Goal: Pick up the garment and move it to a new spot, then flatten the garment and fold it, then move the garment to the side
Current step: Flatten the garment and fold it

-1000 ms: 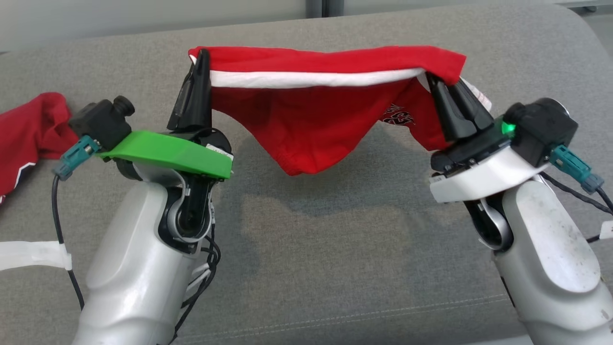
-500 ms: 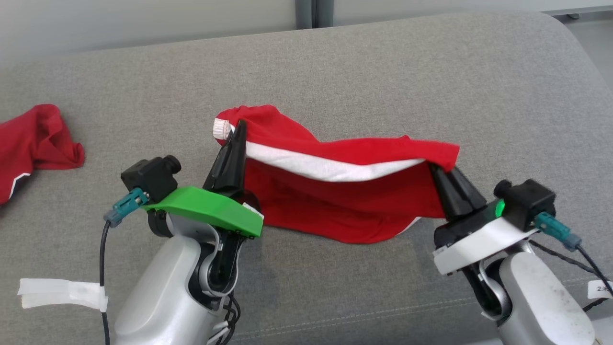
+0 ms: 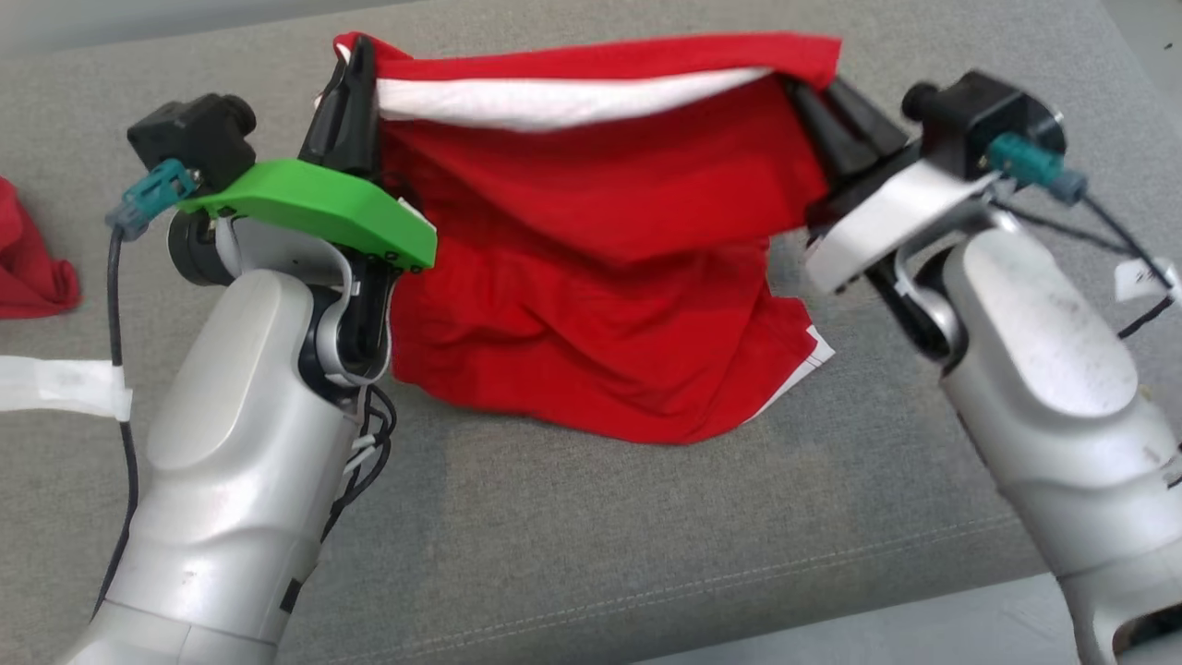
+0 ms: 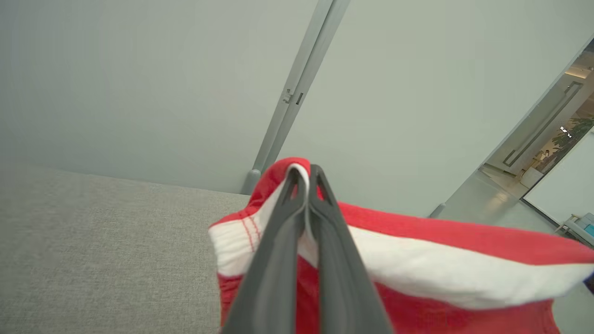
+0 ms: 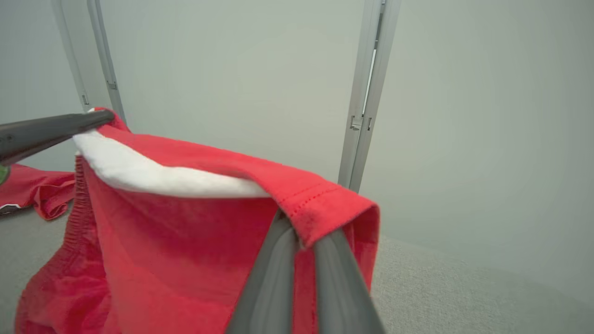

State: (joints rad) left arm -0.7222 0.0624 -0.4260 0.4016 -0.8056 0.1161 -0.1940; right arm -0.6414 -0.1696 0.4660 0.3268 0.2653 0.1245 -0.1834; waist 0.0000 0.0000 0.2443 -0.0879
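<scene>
The garment (image 3: 600,249) is red cloth with a white band along its top edge, stretched between both grippers above a grey cushioned surface (image 3: 646,536). My left gripper (image 3: 355,55) is shut on the garment's top left corner, and the left wrist view shows the fingers (image 4: 278,241) pinched on the white band of the garment (image 4: 441,273). My right gripper (image 3: 803,88) is shut on the top right corner, where the red hem of the garment (image 5: 185,222) drapes over my fingers (image 5: 274,278). The lower part of the cloth rests crumpled on the cushion.
A second red cloth (image 3: 28,263) lies at the far left of the cushion, also seen in the right wrist view as a red cloth (image 5: 32,195). White tape (image 3: 55,388) holds a cable at the left. A pale wall with metal strips (image 5: 366,93) stands behind. The cushion's front edge (image 3: 831,628) runs near the bottom.
Both grippers have gone down and then up again with the garment held between them, and the cloth hangs lower and broader now, its bottom on the cushion. The camera view has also shifted.
</scene>
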